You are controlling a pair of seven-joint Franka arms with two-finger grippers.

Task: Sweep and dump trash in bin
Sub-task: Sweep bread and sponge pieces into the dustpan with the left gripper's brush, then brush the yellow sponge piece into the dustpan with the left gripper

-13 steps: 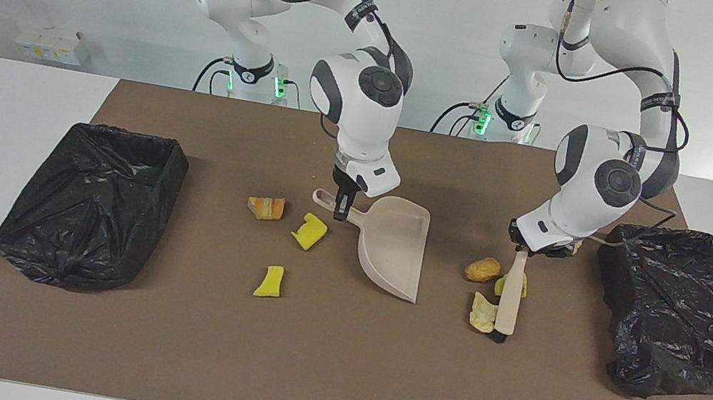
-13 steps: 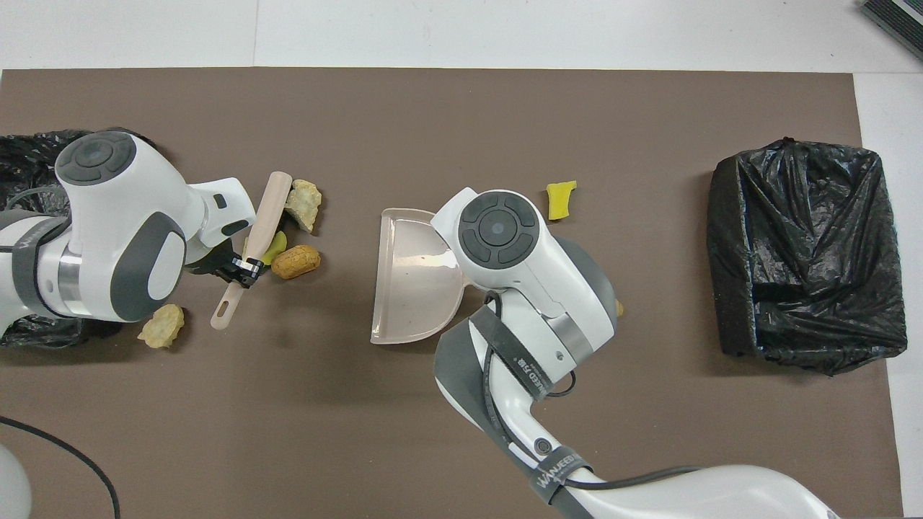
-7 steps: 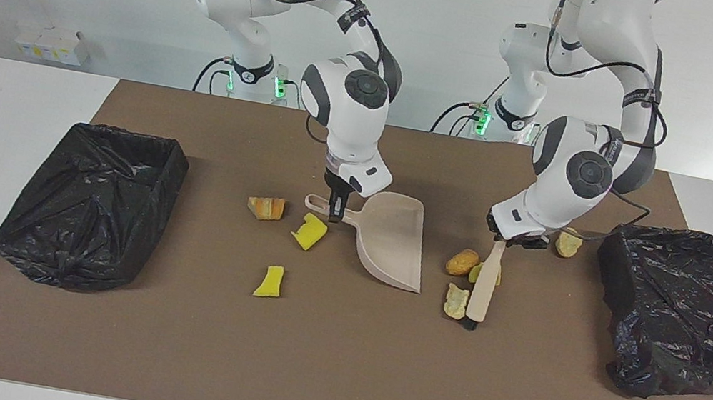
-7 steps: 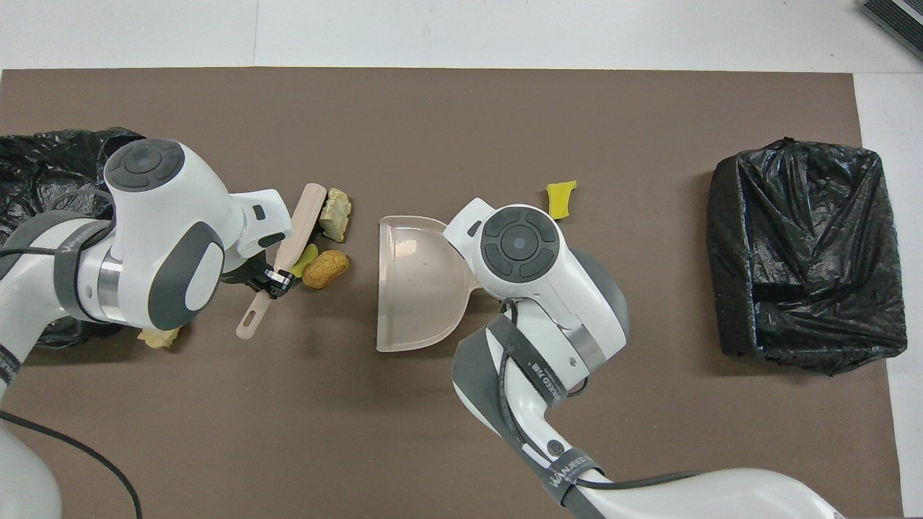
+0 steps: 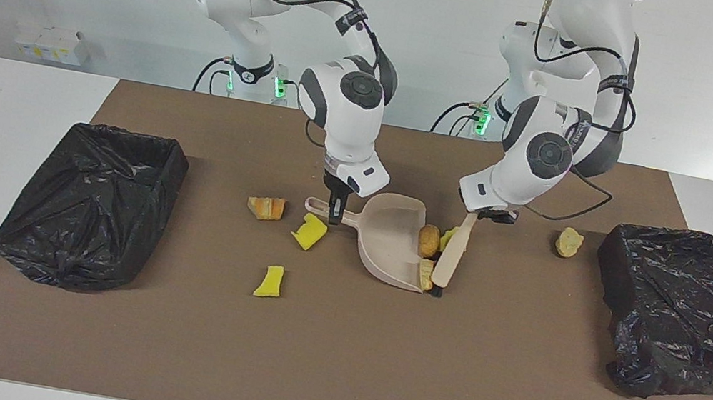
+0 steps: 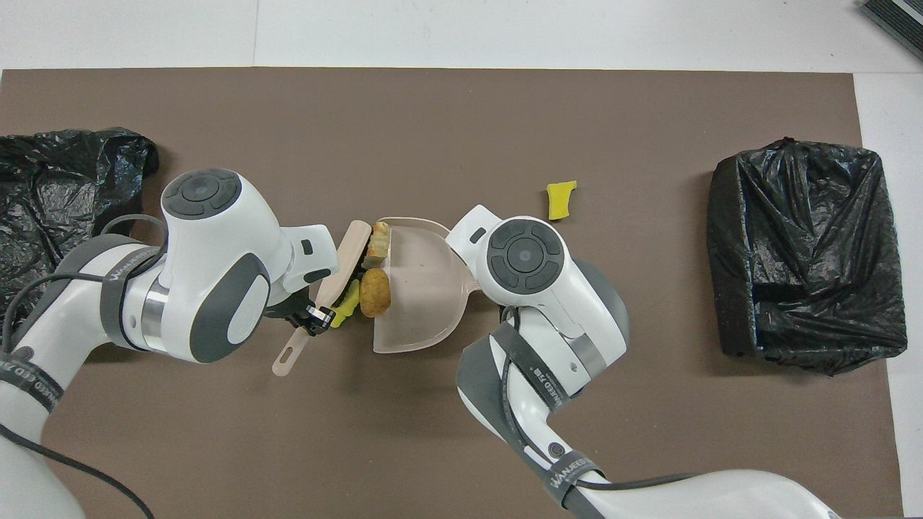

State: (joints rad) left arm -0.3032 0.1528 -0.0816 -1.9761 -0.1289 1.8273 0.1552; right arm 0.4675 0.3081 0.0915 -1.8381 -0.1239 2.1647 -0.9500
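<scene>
On the brown mat (image 5: 328, 369), one black bin (image 5: 91, 206) lies at the right arm's end and another black bin (image 5: 685, 313) at the left arm's end. Near the mat's middle the right gripper (image 5: 334, 214) is clenched on the handle of the dustpan (image 5: 386, 241). The left gripper (image 5: 488, 215) grasps the brush (image 5: 453, 252), which presses three trash chunks (image 5: 429, 241) against the pan's mouth. Four other pieces lie on the mat apart from these: three yellow and orange bits (image 5: 309, 232) beside the pan handle, one lump (image 5: 568, 242) near the left arm's bin.
</scene>
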